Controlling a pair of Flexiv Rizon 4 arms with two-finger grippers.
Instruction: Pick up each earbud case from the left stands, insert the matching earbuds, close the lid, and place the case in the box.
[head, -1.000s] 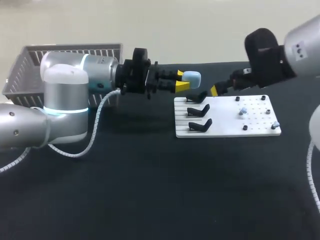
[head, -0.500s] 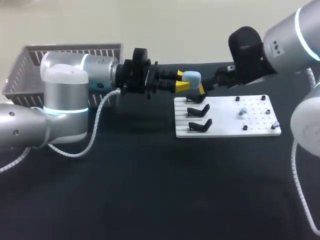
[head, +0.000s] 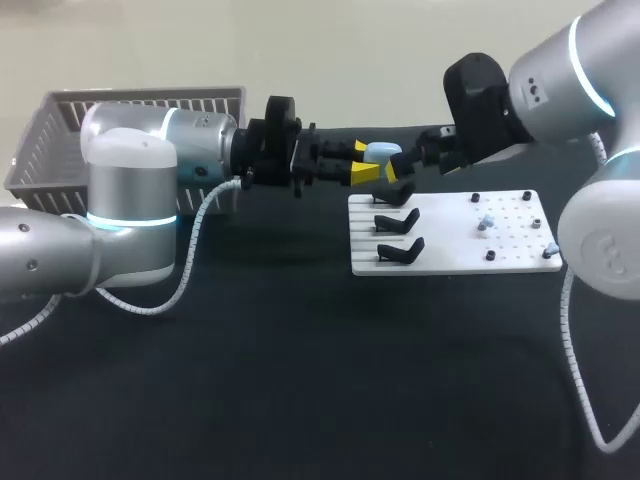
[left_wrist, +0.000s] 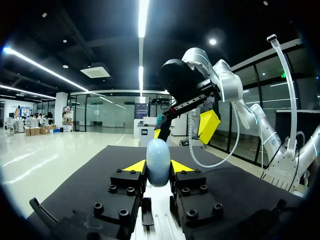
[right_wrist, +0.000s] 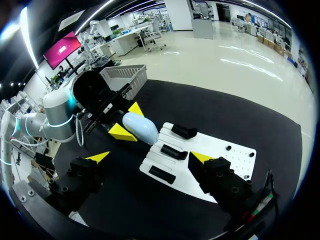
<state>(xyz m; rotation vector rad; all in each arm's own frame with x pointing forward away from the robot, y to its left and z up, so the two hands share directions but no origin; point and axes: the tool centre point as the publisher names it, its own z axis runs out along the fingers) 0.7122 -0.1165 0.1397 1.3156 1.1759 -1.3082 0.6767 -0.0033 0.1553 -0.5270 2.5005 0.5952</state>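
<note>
Head view: the left gripper (head: 372, 166) is clamped on a pale blue earbud case (head: 383, 153), holding it in the air by the far edge of a white board (head: 452, 252) that carries three black stands (head: 398, 220). The right gripper (head: 404, 184) is just beside the case, its yellow-tipped fingers spread wide and holding nothing. In the right wrist view the case lies just ahead of them. Small pale earbuds (head: 485, 222) sit among the board's pegs. A grey slatted box (head: 60, 130) stands behind the left arm on the black table (head: 300, 380). Markings on the arms are too small to read.
</note>
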